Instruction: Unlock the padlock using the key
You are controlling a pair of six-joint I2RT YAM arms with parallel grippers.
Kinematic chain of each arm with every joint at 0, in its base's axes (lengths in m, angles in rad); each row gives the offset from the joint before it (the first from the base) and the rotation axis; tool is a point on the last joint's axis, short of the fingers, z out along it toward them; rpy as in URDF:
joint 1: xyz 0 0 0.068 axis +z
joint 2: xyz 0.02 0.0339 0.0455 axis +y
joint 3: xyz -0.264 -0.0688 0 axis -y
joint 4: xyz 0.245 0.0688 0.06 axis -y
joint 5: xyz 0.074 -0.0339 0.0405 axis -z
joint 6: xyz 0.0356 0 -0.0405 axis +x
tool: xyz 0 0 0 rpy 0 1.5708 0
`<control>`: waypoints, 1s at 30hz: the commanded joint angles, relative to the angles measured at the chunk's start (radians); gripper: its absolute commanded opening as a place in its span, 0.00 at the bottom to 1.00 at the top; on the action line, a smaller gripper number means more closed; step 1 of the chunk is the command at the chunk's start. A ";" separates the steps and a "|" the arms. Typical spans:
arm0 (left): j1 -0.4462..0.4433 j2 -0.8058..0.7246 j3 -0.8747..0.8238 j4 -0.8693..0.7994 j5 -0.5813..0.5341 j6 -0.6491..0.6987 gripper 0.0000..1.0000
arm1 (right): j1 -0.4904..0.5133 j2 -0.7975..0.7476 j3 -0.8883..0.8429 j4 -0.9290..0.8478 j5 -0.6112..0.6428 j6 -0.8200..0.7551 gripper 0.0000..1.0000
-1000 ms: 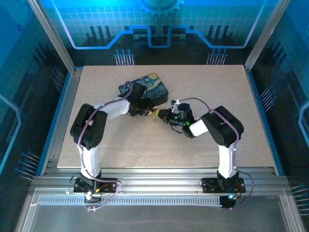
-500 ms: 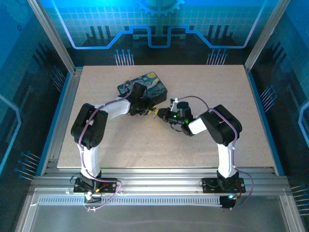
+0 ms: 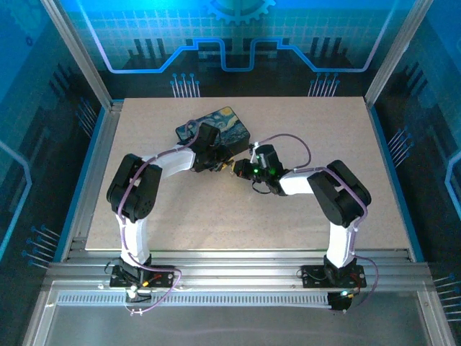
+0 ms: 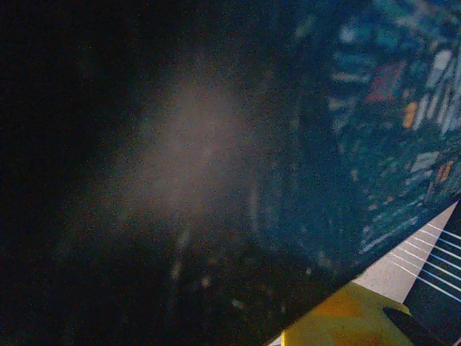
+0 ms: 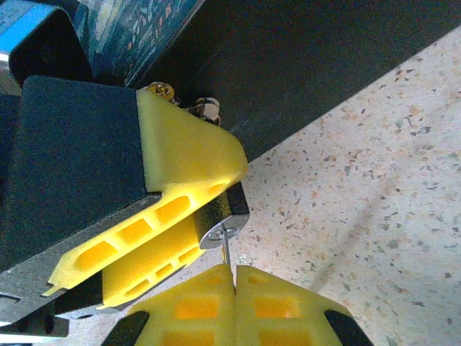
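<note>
In the right wrist view the small dark grey padlock (image 5: 222, 215) is pinched between the yellow fingers (image 5: 189, 155) of my left gripper (image 3: 222, 164), keyhole face towards me. My right gripper (image 5: 235, 277) is shut on the thin silvery key (image 5: 226, 251), and the key's tip sits in the round keyhole. Seen from above, the two grippers meet tip to tip just in front of the painted box, with my right gripper (image 3: 240, 171) on the right. The padlock's shackle is hidden behind the left fingers.
The dark box with the blue-yellow painting print (image 3: 216, 128) lies directly behind the left gripper, its dark side (image 5: 310, 65) close to the padlock. In the left wrist view the box (image 4: 374, 122) is very near the lens. Speckled tabletop (image 3: 288, 216) lies open in front.
My right gripper has turned, staying with the key at the padlock held by the left gripper. The left arm has stayed in place.
</note>
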 commanded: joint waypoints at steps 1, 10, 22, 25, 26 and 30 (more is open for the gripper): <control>-0.052 0.098 -0.045 -0.158 0.073 0.000 0.00 | 0.021 -0.049 0.056 0.000 0.013 -0.075 0.00; -0.051 0.116 -0.061 -0.142 0.085 -0.011 0.00 | -0.045 0.065 0.014 0.458 -0.235 0.186 0.00; -0.053 0.107 -0.069 -0.147 0.089 -0.007 0.00 | 0.057 -0.059 0.134 -0.144 0.154 -0.162 0.00; -0.058 0.104 -0.080 -0.138 0.094 -0.013 0.00 | 0.058 -0.063 0.146 -0.153 0.169 -0.210 0.00; -0.060 0.104 -0.082 -0.138 0.095 -0.015 0.00 | 0.062 -0.061 0.162 -0.169 0.180 -0.234 0.00; -0.063 0.104 -0.087 -0.136 0.097 -0.018 0.00 | 0.090 -0.065 0.201 -0.219 0.232 -0.372 0.00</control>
